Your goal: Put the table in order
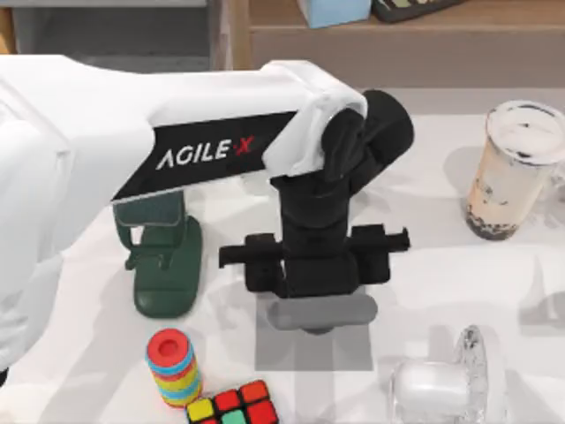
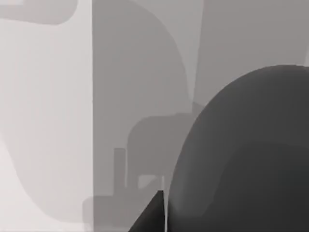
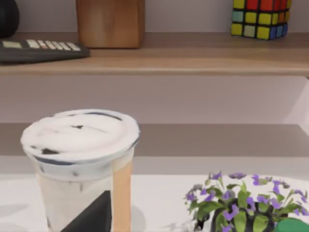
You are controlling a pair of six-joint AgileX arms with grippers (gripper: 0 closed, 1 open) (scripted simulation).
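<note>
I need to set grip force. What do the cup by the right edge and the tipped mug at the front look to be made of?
The cup looks like thin clear plastic: see-through wall, tan drink and dark pearls inside, a film seal on top. The mug looks like clear glass or hard acrylic: colourless, glossy, thick rim. Which of the two, I cannot tell.

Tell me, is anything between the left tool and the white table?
Yes. A grey cylinder sits right under the left tool. Beneath it lies the grey mat, which covers that part of the table.
</note>
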